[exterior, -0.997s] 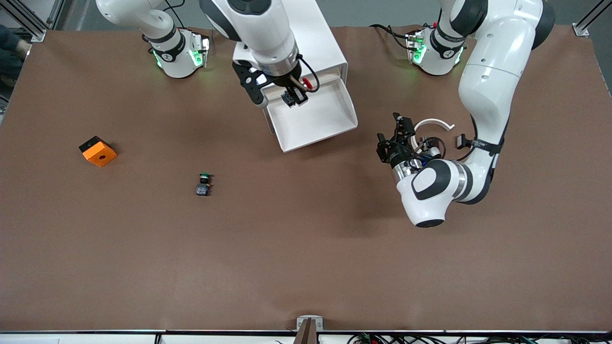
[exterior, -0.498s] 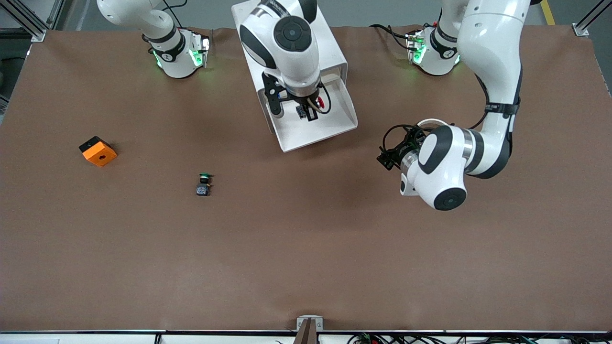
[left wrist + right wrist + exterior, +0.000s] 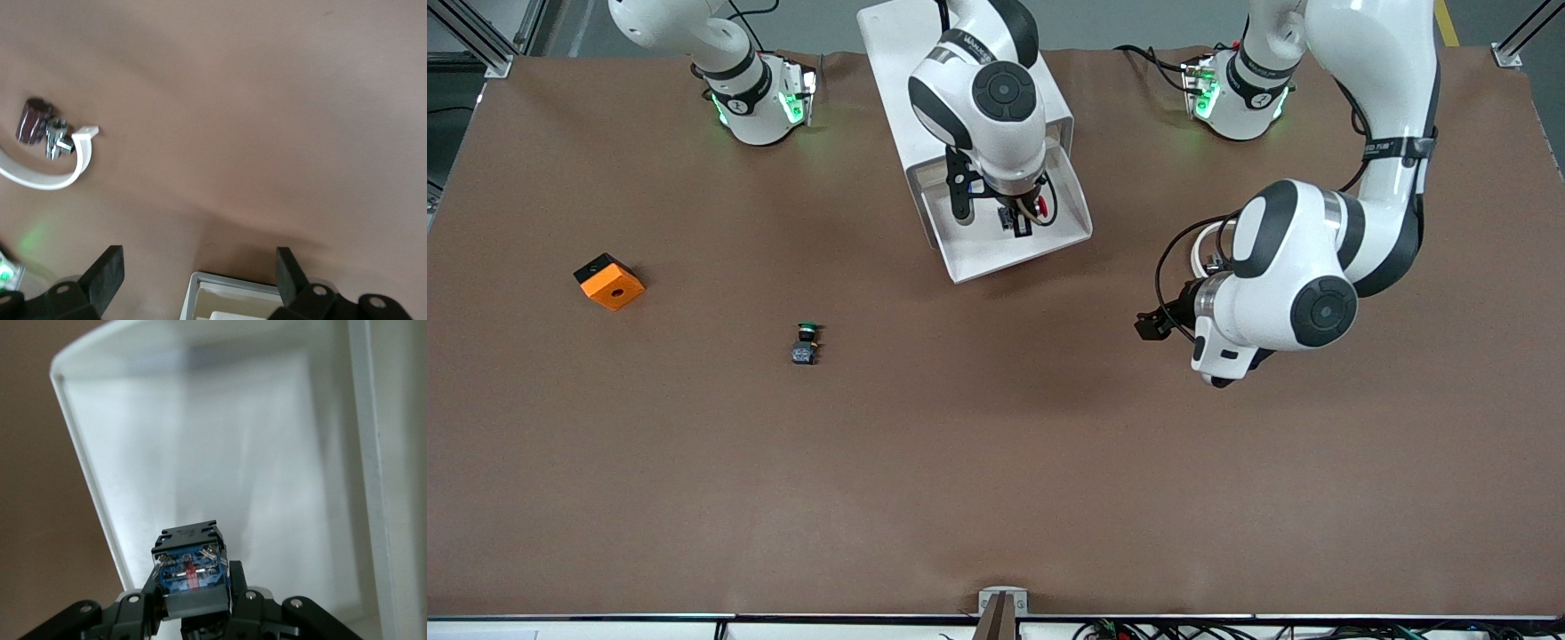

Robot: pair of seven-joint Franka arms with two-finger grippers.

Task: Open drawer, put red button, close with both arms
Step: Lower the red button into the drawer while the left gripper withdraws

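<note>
The drawer [image 3: 971, 253] stands pulled out of the white cabinet [image 3: 889, 53], its white tray floor [image 3: 200, 440] bare. My right gripper [image 3: 1018, 220] hangs over the tray, shut on the red button [image 3: 1040, 209]. In the right wrist view the button's black and blue-grey body [image 3: 190, 568] sits clamped between the fingers, with its cap hidden. My left gripper [image 3: 1152, 325] hovers over bare table toward the left arm's end, beside the drawer. It is open [image 3: 197, 280] with nothing between its fingers. A white and cream corner of the drawer unit [image 3: 230, 297] shows farther off.
A green-capped button [image 3: 807, 342] and an orange block [image 3: 609, 281] lie on the brown table toward the right arm's end. A white curved piece [image 3: 73, 167] with a metal fitting [image 3: 57, 137] and a dark knob [image 3: 32, 121] lies under the left arm.
My right gripper carried the red button from the cabinet end of the tray toward the drawer's front. The left arm swung round, its gripper shifting nearer the front camera, still open.
</note>
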